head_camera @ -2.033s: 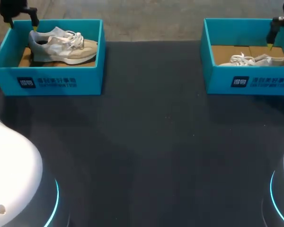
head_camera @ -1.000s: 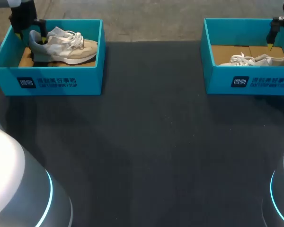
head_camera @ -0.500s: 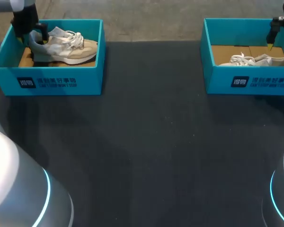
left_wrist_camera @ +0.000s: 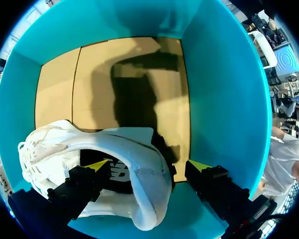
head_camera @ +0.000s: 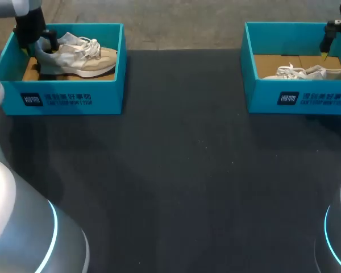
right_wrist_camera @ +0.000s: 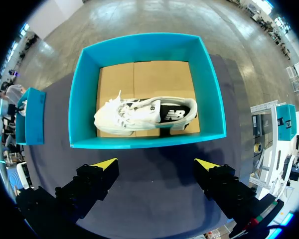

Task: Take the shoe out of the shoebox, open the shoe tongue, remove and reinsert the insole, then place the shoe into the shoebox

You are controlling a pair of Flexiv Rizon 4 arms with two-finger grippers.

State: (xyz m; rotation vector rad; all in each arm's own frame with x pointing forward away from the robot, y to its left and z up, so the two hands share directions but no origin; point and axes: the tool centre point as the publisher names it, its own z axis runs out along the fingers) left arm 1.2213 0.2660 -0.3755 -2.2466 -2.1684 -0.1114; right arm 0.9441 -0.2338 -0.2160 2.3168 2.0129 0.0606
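Observation:
A beige and grey shoe lies in the left teal shoebox, toe toward the table's middle. My left gripper is down in that box at the heel. In the left wrist view the left gripper is open and straddles the heel collar: one fingertip sits in the shoe's dark opening, the other stands just outside the heel, apart from it. A white shoe lies in the right shoebox. My right gripper hangs open, high above that box, holding nothing.
Dark table cloth spreads between the two boxes and toward the near edge. Brown cardboard floor of the left box shows ahead of the heel, with teal walls close around the left gripper.
The left gripper came down from above the left box's far corner to the shoe's heel, then shifted slightly. The right arm has stayed still.

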